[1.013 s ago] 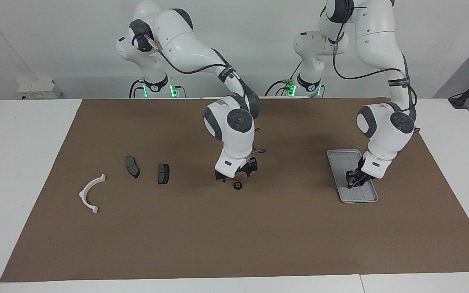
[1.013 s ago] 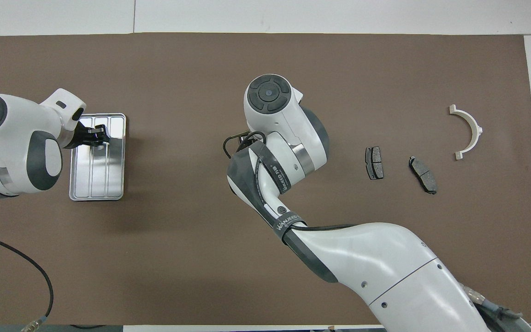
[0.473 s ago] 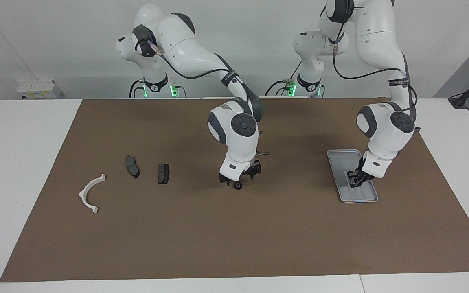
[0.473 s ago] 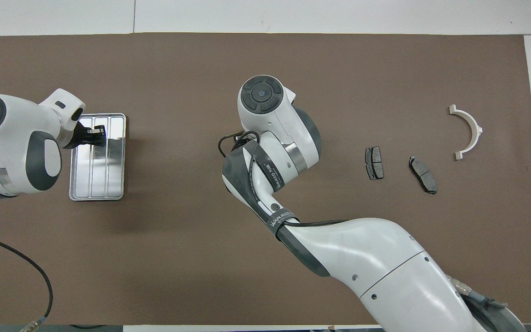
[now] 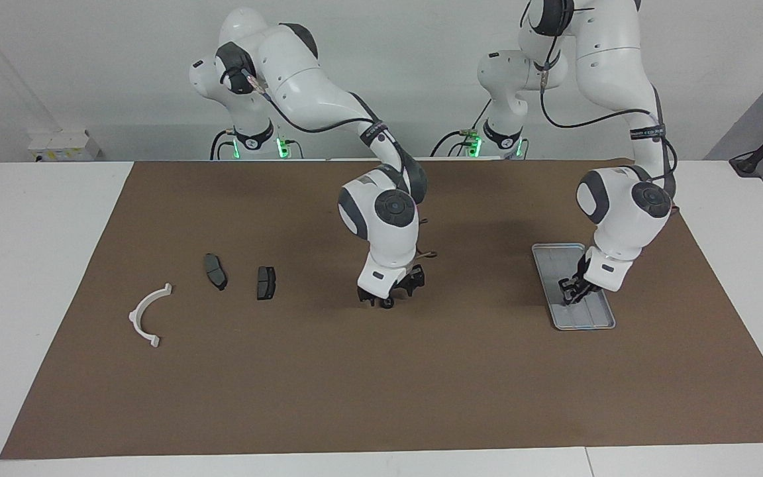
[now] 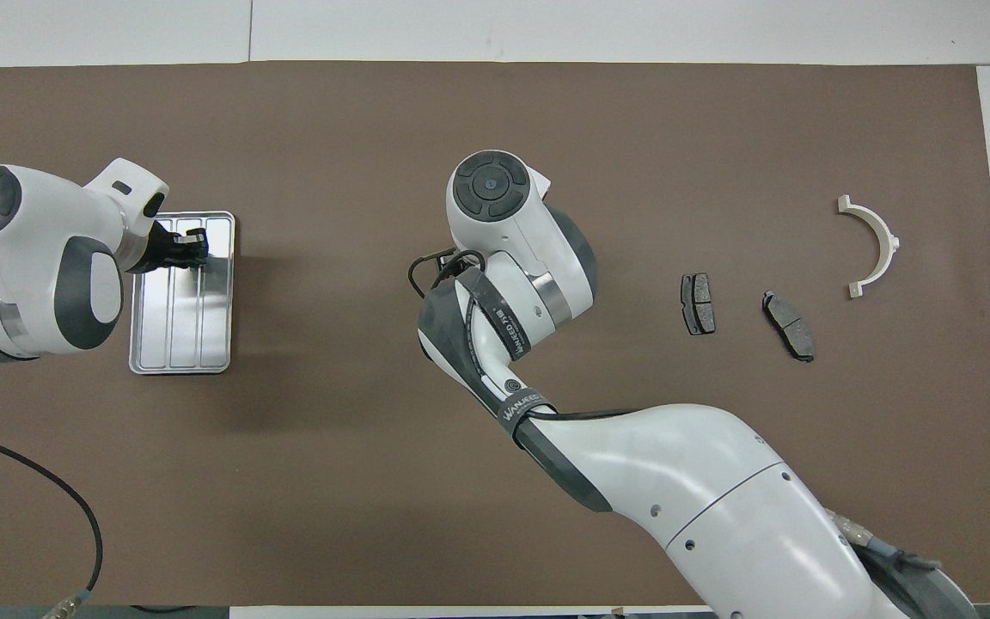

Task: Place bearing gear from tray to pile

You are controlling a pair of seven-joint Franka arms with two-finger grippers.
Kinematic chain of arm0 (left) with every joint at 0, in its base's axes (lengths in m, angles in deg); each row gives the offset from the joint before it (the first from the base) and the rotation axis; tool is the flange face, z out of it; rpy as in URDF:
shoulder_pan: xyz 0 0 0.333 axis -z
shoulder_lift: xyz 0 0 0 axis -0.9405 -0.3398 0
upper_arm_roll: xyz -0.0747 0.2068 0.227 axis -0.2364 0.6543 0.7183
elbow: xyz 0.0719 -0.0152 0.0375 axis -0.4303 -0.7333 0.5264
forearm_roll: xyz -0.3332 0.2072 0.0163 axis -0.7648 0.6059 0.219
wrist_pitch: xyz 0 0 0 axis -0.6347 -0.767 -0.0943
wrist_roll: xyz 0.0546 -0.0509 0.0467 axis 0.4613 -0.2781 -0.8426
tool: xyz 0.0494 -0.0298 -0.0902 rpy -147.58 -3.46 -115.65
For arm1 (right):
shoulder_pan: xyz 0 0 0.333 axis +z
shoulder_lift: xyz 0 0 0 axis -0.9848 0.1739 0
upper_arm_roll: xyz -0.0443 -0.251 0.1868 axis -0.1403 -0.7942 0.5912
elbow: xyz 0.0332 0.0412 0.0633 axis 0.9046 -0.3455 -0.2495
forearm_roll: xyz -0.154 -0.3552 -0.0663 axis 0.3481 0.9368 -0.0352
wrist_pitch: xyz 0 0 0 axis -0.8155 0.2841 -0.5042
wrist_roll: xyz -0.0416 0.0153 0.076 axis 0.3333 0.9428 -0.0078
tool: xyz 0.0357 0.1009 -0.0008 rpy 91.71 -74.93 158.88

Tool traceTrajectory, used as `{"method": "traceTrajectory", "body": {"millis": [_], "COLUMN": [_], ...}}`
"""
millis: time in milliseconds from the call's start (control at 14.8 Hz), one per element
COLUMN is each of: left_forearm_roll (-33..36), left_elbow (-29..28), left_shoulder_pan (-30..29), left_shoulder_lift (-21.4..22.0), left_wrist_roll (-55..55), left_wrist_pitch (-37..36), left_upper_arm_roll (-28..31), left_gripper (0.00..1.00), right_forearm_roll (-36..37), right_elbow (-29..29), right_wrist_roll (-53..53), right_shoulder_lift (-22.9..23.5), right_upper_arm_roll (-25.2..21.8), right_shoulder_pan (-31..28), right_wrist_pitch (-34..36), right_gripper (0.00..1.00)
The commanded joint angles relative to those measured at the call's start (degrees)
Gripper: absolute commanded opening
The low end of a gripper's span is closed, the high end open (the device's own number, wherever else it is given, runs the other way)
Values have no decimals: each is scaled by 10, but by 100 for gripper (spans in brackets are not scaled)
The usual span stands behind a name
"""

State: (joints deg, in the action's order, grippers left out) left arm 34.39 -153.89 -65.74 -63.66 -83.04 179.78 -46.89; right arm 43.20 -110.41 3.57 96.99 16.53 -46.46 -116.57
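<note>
The bearing gear (image 5: 388,303), a small dark ring, lies on the brown mat mid-table, apart from the tray (image 5: 554,255). My right gripper (image 5: 379,301) is down at the mat, open, with the gear between its fingers. In the overhead view the right arm's wrist hides both. My left gripper (image 5: 571,295) hangs low over the silver tray (image 6: 218,344) and shows in the overhead view (image 6: 188,249) too. The pile lies toward the right arm's end: a white half-ring bracket (image 5: 133,317), and two dark brake pads (image 5: 215,271) (image 5: 265,282).
The brown mat (image 5: 381,397) covers most of the white table. In the overhead view the bracket (image 6: 893,245) and the pads (image 6: 698,303) (image 6: 788,325) lie spread apart. Bare mat lies between the gear and the nearest pad.
My right gripper has come down from just above the mat to settle around the gear. My left gripper has drifted slightly over the tray. The gear has not moved.
</note>
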Motion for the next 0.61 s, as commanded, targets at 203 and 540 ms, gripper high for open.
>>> {"method": "traceTrajectory", "body": {"millis": [203, 540], "left_forearm_roll": [-9, -9], "left_elbow": [9, 8], "left_shoulder_pan": [53, 67], "left_shoulder_lift": [36, 43], "left_wrist_roll": [-83, -105], "left_wrist_pitch": [-58, -71], "left_upper_arm_roll": [5, 4], "left_gripper": [0, 0], "right_forearm_roll": [-18, -16], "right_elbow": [-48, -46], "right_wrist_roll": [-17, -1], "right_shoulder_lift": [-14, -16], "right_upper_arm_roll": [4, 4], "right_shoulder_pan": [-5, 5], "right_wrist_pitch": [-40, -33], "right_gripper": [86, 0]}}
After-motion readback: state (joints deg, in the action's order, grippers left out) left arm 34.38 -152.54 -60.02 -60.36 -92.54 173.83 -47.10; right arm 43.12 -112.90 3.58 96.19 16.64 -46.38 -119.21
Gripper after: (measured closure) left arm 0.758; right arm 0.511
